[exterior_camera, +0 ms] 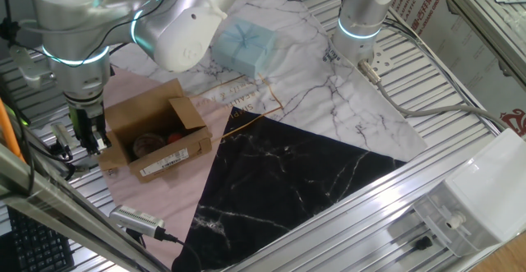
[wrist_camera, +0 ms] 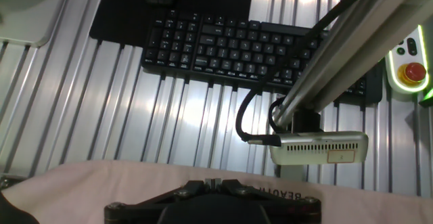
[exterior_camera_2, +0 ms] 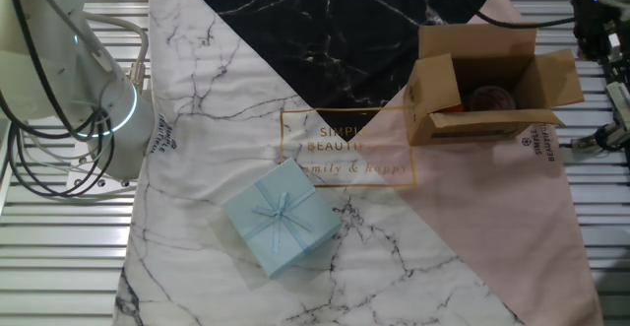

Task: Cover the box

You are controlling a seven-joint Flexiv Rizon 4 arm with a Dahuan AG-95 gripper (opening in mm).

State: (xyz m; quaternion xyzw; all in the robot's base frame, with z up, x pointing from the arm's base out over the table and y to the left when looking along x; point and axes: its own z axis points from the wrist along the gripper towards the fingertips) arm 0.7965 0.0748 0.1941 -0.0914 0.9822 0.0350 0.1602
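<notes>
1. In the hand view, the gripper (wrist_camera: 213, 183) shows only as a dark metal block at the bottom edge, fingers pressed together, nothing between them.
2. Just beyond it runs the pink cloth (wrist_camera: 135, 183), smooth and matte.
3. Past that, ribbed aluminium table (wrist_camera: 101, 102), a boxy camera (wrist_camera: 318, 147), then a black keyboard (wrist_camera: 243, 48).
4. The box (exterior_camera: 156, 132), brown corrugated cardboard, sits on the pink cloth with all flaps splayed open, beside the gripper.
5. Farther off, a pale blue ribboned package (exterior_camera: 246, 46) rests on white marble print.
</notes>
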